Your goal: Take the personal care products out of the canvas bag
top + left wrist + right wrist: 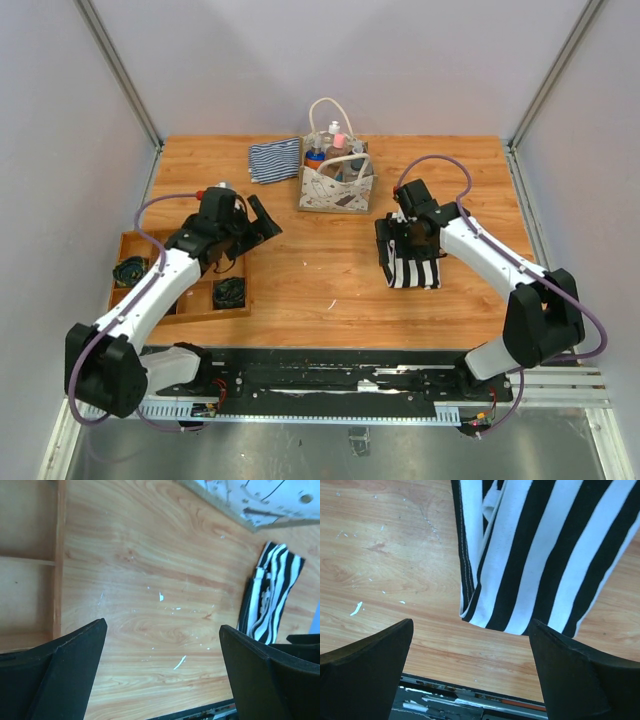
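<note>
canvas bag [338, 192] well beyond left hand [264, 217]

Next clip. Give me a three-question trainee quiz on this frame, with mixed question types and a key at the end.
1. True or false: the bottles are inside the canvas bag.
2. What is the right hand hovering over? A) a bottle B) the black-and-white striped cloth C) the canvas bag
3. Fill in: the left hand and the right hand both have their jaws ____.
Key: 1 true; 2 B; 3 open.
</note>
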Robot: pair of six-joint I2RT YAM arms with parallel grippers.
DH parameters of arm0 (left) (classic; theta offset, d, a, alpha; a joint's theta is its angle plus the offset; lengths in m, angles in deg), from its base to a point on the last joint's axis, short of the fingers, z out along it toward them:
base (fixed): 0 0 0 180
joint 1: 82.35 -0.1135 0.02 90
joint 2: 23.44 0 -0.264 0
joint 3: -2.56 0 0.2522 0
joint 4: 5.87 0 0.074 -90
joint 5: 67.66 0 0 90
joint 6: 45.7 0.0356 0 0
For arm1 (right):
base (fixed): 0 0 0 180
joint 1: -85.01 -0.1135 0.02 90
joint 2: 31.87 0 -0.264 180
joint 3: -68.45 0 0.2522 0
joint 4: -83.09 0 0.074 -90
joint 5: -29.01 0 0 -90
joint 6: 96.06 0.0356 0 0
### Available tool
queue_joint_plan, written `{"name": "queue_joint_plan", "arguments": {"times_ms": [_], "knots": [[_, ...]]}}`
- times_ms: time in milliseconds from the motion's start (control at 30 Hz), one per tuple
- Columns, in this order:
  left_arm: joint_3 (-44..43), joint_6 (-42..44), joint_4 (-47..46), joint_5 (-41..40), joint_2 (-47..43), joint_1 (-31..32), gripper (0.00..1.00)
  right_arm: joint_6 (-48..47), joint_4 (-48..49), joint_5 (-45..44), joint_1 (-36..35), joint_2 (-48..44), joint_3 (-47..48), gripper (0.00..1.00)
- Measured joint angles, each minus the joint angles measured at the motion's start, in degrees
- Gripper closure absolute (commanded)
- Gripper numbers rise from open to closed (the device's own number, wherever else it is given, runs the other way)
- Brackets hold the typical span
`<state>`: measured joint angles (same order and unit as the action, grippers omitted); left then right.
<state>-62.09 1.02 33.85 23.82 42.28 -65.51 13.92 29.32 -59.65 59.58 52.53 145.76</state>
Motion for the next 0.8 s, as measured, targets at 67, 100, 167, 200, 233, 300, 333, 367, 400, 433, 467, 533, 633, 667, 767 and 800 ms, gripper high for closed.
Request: {"name": "queue_joint_plan", "arguments": {"times_ms": [67,100,167,200,233,300,333,367,400,433,467,533,633,667,767,800], "knots": [[1.11,-0.5,-1.51,0.17,2.19,1.53,0.0,0.48,0.37,0.79,0.0,0.44,-0.2,0.02],[1.86,-0.66,-2.1,0.2,2.99,1.84,0.0,0.63,0.48,1.03,-0.02,0.46,-0.26,0.02],[3.74,-0.76,-3.48,0.83,5.11,2.12,0.0,0.85,0.72,1.22,-0.02,0.46,-0.42,0.01],[4.33,-0.79,-3.89,1.16,6.27,2.16,0.0,0.9,0.79,1.22,-0.02,0.46,-0.46,0.02],[4.85,-0.79,-4.59,1.64,7.98,2.19,0.0,0.96,0.85,1.22,-0.02,0.46,-0.48,0.02],[5.33,-0.76,-5.9,2.43,11.67,2.29,0.0,1.03,0.94,1.25,0.0,0.5,-0.52,0.02],[5.49,-0.74,-6.49,2.73,13.57,2.45,0.0,1.05,1.01,1.27,-0.02,0.59,-0.52,0.02],[5.6,-0.74,-6.8,2.95,15.21,2.56,0.0,1.05,1.09,1.31,-0.02,0.76,-0.52,0.01],[5.75,-0.74,-6.88,3.1,16.74,2.69,0.0,1.05,1.16,1.31,-0.02,1.09,-0.52,0.02],[6.01,-0.81,-7.26,3.34,17.84,2.75,0.0,1.05,1.25,1.33,0.0,1.51,-0.52,0.02],[6.21,-0.74,-7.63,3.48,18.27,2.93,0.0,1.05,1.31,1.31,0.0,2.01,-0.52,0.02],[6.84,-0.74,-8.0,3.17,17.92,3.28,0.0,1.27,1.68,1.44,0.02,3.58,-0.63,0.02],[7.72,-0.72,-8.02,2.08,16.9,3.28,0.0,2.01,2.32,1.53,0.37,6.12,-1.09,0.02],[7.96,-0.7,-7.8,1.6,16.57,3.28,0.0,2.29,2.43,1.46,0.61,6.88,-1.29,0.02],[9.03,-0.48,-7.56,0.28,15.56,3.28,0.0,3.08,2.49,1.44,1.7,8.7,-1.51,0.02],[9.49,-0.42,-7.65,0.13,15.17,3.28,0.0,3.39,2.69,1.42,2.21,9.14,-1.53,0.02]]}}
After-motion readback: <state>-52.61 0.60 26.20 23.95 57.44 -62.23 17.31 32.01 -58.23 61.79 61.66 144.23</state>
